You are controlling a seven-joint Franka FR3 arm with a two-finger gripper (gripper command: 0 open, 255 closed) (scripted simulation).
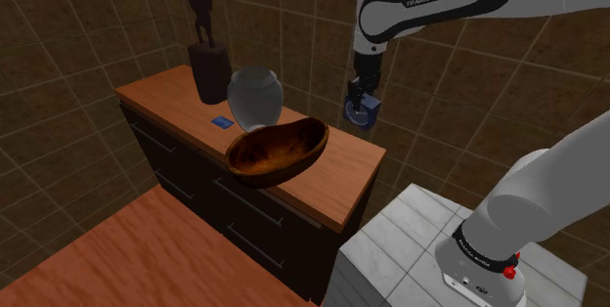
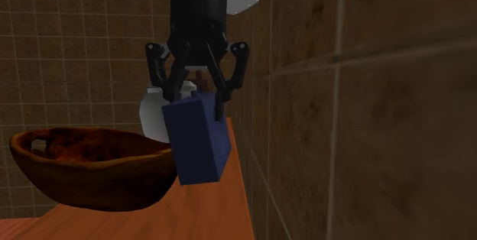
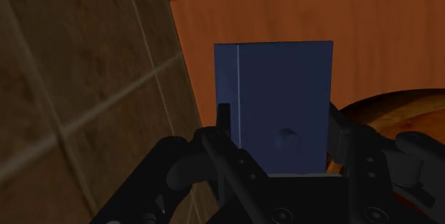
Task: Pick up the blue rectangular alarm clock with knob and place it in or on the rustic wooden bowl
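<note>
From where I stand, the white arm (image 1: 440, 2) reaches down from the upper right of the shoulder view. Its black gripper (image 2: 196, 102) has 2 fingers pinching the top of the blue alarm clock (image 2: 197, 143). The clock hangs a little tilted in the middle of the second exterior view, clear of the orange-brown countertop (image 2: 218, 212) and close to the tiled wall (image 2: 367, 108). A small round knob (image 3: 287, 138) shows on its plain blue side. The dark wooden bowl (image 2: 92, 166) sits on the counter just beside it, at lower left. A grey vase (image 1: 255, 97) and a dark statuette (image 1: 205, 46) stand behind the bowl.
</note>
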